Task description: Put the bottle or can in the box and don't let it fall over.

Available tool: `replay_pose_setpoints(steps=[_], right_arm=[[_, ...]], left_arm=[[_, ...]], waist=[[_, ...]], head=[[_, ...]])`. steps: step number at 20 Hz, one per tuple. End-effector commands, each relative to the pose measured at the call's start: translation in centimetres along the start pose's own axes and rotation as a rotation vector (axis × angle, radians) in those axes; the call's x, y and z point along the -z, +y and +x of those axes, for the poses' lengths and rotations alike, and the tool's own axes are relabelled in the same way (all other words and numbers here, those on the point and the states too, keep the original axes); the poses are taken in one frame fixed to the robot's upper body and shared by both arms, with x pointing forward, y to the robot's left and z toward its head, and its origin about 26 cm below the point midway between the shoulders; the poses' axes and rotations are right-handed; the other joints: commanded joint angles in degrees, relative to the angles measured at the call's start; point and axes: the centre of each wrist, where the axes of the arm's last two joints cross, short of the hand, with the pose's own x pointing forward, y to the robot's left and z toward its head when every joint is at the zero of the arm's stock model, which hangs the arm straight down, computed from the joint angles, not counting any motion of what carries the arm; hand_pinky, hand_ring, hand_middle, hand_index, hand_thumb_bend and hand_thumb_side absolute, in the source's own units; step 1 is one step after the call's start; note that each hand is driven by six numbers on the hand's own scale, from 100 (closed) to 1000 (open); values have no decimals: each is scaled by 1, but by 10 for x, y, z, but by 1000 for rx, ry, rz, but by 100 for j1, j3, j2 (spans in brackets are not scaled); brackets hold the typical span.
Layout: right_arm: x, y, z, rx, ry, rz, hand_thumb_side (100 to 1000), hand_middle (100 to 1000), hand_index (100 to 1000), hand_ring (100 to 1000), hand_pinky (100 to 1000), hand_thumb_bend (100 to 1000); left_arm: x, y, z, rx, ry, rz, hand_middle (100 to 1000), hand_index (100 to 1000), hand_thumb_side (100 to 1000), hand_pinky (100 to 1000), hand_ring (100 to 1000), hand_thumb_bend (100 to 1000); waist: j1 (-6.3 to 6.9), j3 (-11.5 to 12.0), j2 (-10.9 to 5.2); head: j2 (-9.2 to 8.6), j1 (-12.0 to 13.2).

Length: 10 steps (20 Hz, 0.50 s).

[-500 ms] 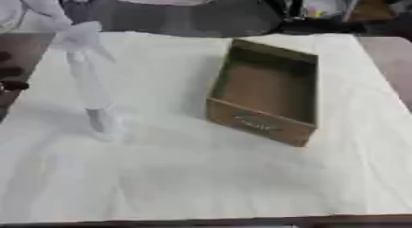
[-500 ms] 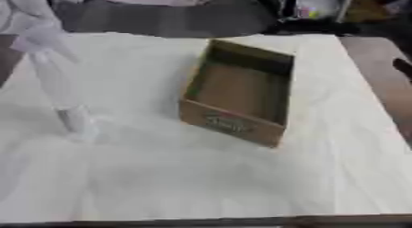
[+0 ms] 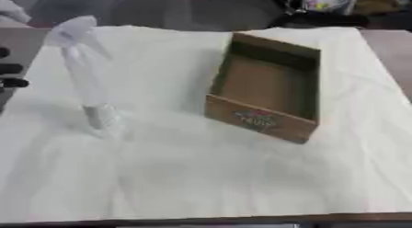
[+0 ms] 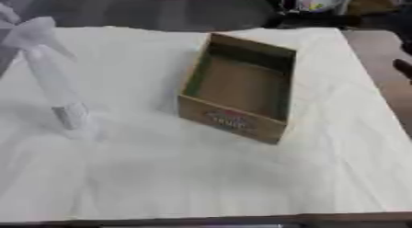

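A white cloth [image 3: 201,176] covers the bench, dark clutter beyond its far edge. In the left eye view, a tall grey-and-clear upright spray bottle [image 3: 100,116] stands near the cloth's left edge, its white trigger head on top. The open brown cardboard box [image 3: 266,91] sits right of centre, empty. Dark fingers of the left hand [image 3: 9,68] show at the left edge; whether spread, I cannot tell. In the right eye view, the box's front label [image 4: 229,120] is unreadable. Nothing is placed yet.

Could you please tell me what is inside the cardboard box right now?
Nothing: the box shows only its bare brown floor. The near wall hides a strip of floor behind it.
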Motion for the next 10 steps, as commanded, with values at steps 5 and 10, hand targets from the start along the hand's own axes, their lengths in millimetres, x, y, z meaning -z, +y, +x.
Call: replay_pose_setpoints(steps=[5,10], right_arm=[[4,-1,9,-34,-22,16,522,1000,947,979,953,229],[3,-2,9,-47,-20,14,522,1000,946,975,953,229]], left_arm=[[20,19,34,154,-129,-60,721,895,829,646,702,152],[33,36,58,341,-208,-164,734,901,826,663,716,108]], waist=[[44,5,-2],[86,32,12]], head=[[-15,-23],[-32,-76]])
